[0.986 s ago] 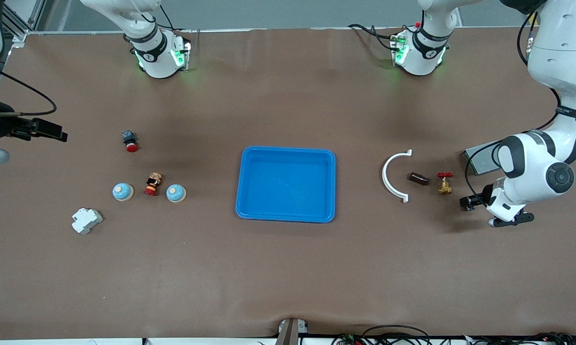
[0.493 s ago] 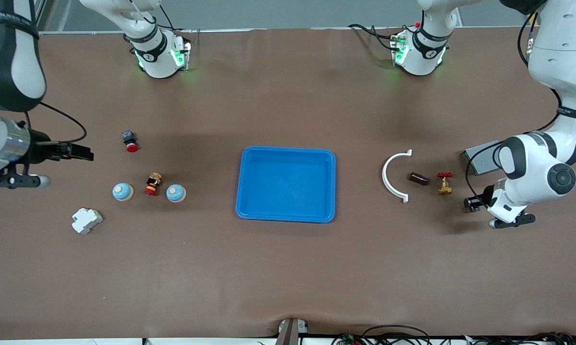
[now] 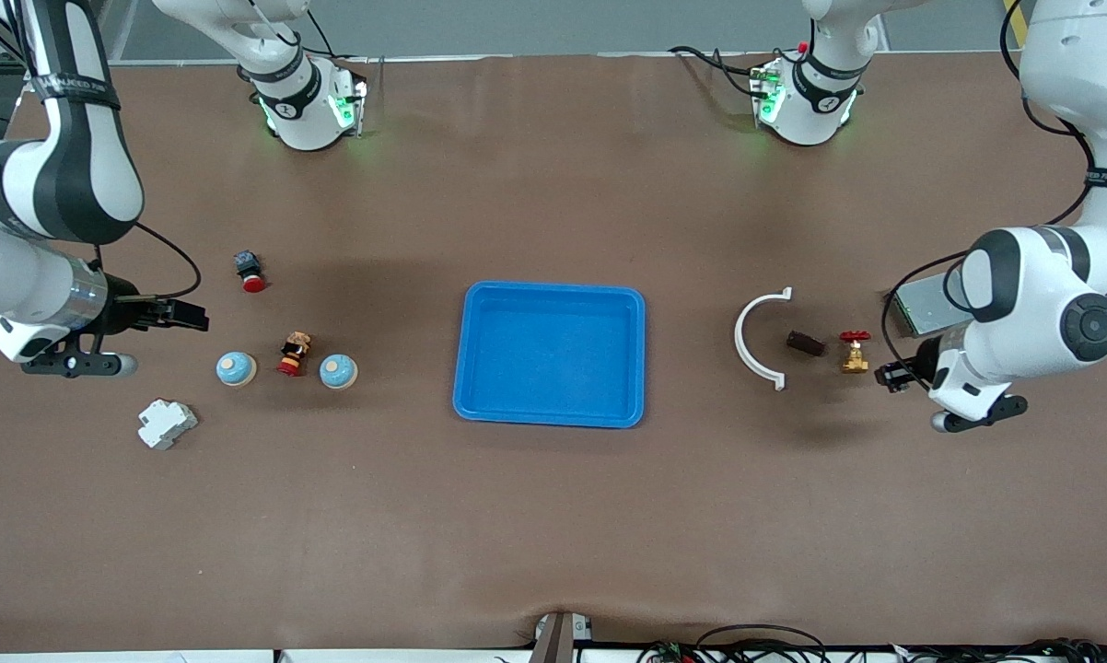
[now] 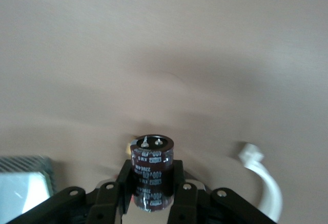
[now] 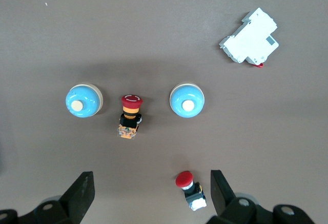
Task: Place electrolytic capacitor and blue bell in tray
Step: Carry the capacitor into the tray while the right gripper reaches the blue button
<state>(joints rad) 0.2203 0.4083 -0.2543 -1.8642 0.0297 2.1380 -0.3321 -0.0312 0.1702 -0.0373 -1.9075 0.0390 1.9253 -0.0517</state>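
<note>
The bright blue tray (image 3: 480, 405) lies mid-table. Two blue bells (image 3: 237, 369) (image 3: 338, 371) stand toward the right arm's end, and both show in the right wrist view (image 5: 82, 101) (image 5: 187, 100). My right gripper (image 3: 185, 318) is open and empty above the table beside them. Its fingers (image 5: 82, 196) frame a red push button (image 5: 189, 188). My left gripper (image 3: 890, 376) hangs beside the brass valve (image 3: 854, 353). In the left wrist view it (image 4: 151, 183) is shut on a dark brown electrolytic capacitor (image 4: 151, 155).
A white curved clip (image 3: 754, 341), a small dark brown piece (image 3: 805, 343) and a grey box (image 3: 917, 308) lie near the left gripper. A red push button (image 3: 250, 272), a red-topped switch (image 3: 294, 354) and a white breaker (image 3: 165, 424) lie near the bells.
My right arm has swung in from the table's end toward the bells. My left gripper has shifted a little toward the valve.
</note>
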